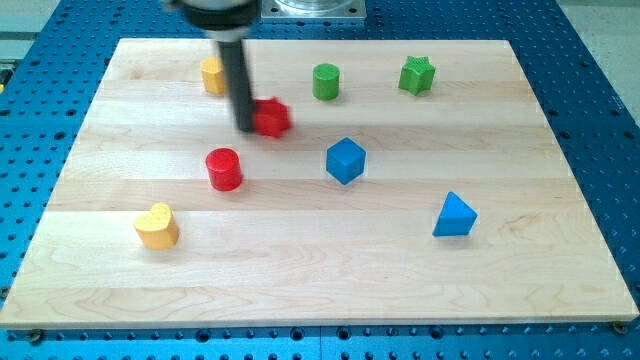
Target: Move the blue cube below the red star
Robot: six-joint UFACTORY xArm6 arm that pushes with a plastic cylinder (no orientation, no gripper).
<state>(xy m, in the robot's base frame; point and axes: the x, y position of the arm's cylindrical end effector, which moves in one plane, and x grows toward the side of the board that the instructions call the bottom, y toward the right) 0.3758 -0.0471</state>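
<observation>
The blue cube [345,160] sits near the board's middle. The red star [272,117] lies up and to the left of it. My tip [246,129] rests right at the red star's left side, touching or nearly touching it. The dark rod rises from there toward the view's top. The blue cube is about 100 pixels to the right of my tip and a little lower.
A red cylinder [224,168] stands below-left of the star. A yellow heart [157,225] is at lower left, a yellow block [212,75] at upper left behind the rod. A green cylinder [326,81] and green star [417,75] sit along the top. A blue triangular block [454,215] is at right.
</observation>
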